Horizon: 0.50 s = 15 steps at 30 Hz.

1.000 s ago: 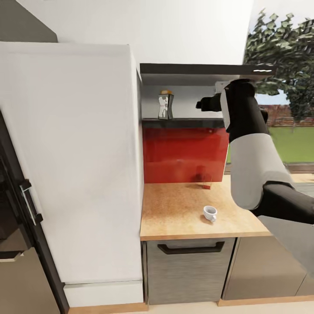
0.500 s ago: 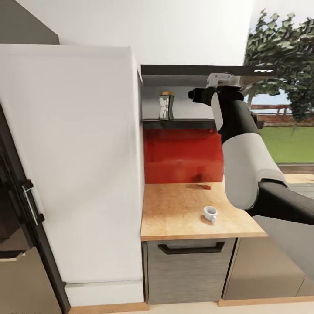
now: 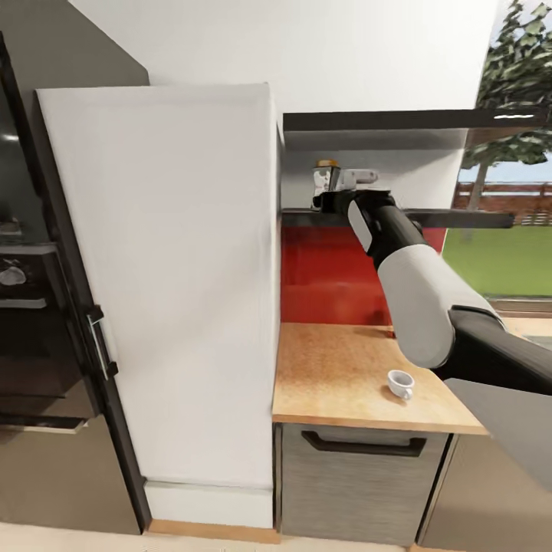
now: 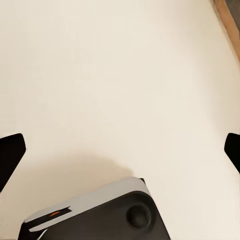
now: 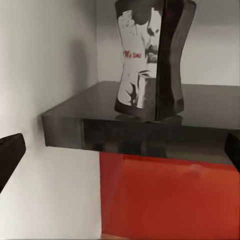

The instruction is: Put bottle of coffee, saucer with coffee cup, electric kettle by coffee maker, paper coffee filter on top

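The bottle of coffee (image 3: pixel 325 184) is standing upright on the kitchen shelf (image 3: pixel 460 219), at the end of the shelf nearest the tall white cabinet (image 3: pixel 161 284), while the right hand (image 3: pixel 328 201) is reaching up to the shelf edge just in front of the bottle. In the right wrist view the bottle of coffee (image 5: pixel 150 60) is sitting ahead between the two dark fingertips (image 5: pixel 9 155), which are spread wide and touching nothing. The left hand (image 4: pixel 120 155) is hanging open over pale floor (image 4: pixel 120 75). Below the shelf, the coffee cup (image 3: pixel 401 383) is resting empty on the wood-grain bench (image 3: pixel 337 376), well apart from the bottle, under the red backsplash (image 3: pixel 330 276).
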### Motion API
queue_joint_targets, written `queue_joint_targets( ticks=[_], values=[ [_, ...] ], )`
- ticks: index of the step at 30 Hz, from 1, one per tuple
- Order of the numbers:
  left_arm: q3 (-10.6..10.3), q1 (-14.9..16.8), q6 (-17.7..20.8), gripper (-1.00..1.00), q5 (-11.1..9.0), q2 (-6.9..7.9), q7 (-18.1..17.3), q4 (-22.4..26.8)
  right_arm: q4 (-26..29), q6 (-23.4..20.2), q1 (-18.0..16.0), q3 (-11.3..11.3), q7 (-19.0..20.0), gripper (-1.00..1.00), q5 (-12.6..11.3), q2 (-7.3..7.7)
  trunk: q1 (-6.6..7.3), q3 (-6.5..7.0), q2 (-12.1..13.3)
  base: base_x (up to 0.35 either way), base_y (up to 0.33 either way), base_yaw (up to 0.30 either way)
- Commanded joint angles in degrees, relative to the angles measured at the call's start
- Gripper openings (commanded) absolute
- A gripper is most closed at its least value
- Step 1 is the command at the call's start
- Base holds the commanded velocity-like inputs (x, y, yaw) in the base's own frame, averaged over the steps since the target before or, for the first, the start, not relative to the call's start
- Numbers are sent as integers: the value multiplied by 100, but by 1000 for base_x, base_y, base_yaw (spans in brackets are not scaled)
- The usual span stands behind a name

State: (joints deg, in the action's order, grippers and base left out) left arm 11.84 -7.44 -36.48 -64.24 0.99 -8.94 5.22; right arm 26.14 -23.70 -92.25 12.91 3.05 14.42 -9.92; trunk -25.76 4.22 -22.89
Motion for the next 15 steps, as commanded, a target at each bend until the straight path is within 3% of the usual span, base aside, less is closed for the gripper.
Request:
queue_joint_targets(
  ticks=[1, 9, 15],
  values=[
    [49, -3, 8, 100, -27, -2, -58, 5, -10, -14, -2, 45, 25, 100, 61, -8, -2, -2, -3, 0, 0, 269],
    [54, -3, 9, 100, -29, -2, -56, 5, 56, -1, -3, 45, -128, 100, 61, -8, -2, -6, -3, 0, 0, 270],
    [55, -3, 9, 100, -34, -2, -55, 5, 129, 87, -3, 45, -475, 100, 54, 48, -2, -6, -3, 0, 0, 93]
  ],
)
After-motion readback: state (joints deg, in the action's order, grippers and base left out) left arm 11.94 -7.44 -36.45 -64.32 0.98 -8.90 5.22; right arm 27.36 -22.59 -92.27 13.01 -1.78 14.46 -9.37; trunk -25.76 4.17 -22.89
